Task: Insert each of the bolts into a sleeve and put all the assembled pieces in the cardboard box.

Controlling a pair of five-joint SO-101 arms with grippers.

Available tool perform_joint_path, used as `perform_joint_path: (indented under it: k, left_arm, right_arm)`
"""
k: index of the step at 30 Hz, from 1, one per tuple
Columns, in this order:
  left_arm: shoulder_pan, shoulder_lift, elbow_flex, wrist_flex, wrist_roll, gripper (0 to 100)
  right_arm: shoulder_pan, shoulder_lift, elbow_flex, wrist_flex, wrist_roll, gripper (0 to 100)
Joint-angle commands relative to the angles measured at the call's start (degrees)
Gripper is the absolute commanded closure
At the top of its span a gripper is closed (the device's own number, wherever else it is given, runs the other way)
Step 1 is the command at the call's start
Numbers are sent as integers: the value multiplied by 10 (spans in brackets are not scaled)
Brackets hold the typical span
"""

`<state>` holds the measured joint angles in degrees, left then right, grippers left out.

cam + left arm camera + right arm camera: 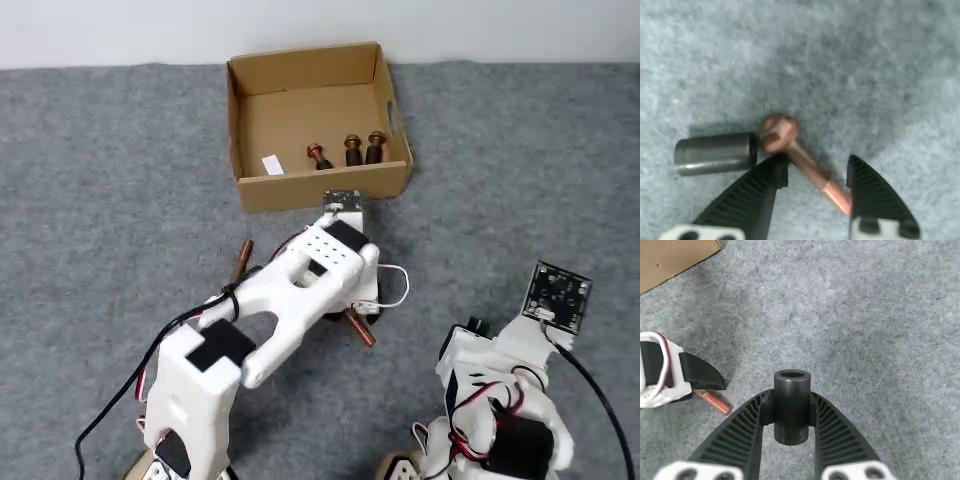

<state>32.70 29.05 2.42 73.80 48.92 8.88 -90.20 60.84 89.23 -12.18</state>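
My left pincer [817, 170] hangs low over the grey counter [520, 150] with its jaws spread wide, holding nothing. A copper bolt [790, 145] lies slanted on the counter between the 2 fingers, its head pointing away from me. A dark sleeve [715, 153] lies on its side just beside that head, touching it or nearly so. My right pincer [791, 400] is closed on a black sleeve [792, 407], gripped by its sides with the open bore facing away from my wrist, above bare counter and near my left arm. The cardboard box [320, 185] stands at the far side of the counter, just beyond my left arm. 3 assembled pieces [352, 148] stand in a row inside it, close to its near wall. A second bolt [243, 258] lies loose on the counter on the outer side of my left arm.
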Motion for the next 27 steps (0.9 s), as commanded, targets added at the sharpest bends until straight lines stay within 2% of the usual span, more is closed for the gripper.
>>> perform_joint_path:
  k: [1, 7, 12, 18, 23, 27]
  left_arm:
    - [-62, 15, -26, 1, 1, 812]
    - [-59, 28, -35, 1, 3, 822]
    - [-59, 28, -35, 2, 3, 994]
    - [-59, 1, -35, 24, 0, 997]
    - [-63, -98, -33, 96, -24, 997]
    - [-64, -240, -31, 142, -52, 997]
  right_arm:
    - [-8, 0, -4, -15, -4, 991]
    - [-19, 0, -3, -15, -4, 991]
    - [-19, 0, -3, -15, -4, 991]
    - [-19, 0, -3, -15, -4, 991]
    - [-28, 0, -4, -14, -3, 991]
    - [-53, -1, -4, -15, -4, 991]
